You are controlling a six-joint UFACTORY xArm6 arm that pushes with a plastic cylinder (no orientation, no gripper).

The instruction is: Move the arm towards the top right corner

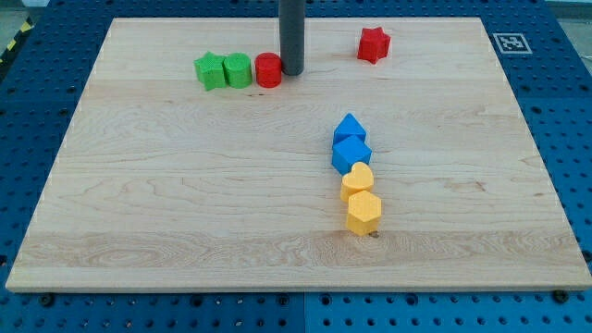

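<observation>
My tip (292, 72) stands near the view's top, just right of the red round block (268, 70), close to touching it. Left of that block sit a green round block (238, 70) and a green star block (211, 71), all in one row. A red star block (374, 44) lies to the right of my tip, toward the view's top right. The wooden board (185, 203) carries everything.
Right of the board's middle, two blue blocks (349, 129) (351, 153) and below them a yellow heart block (357, 181) and a yellow hexagon block (363, 213) form a column. A marker tag (511, 42) sits at the board's top right corner.
</observation>
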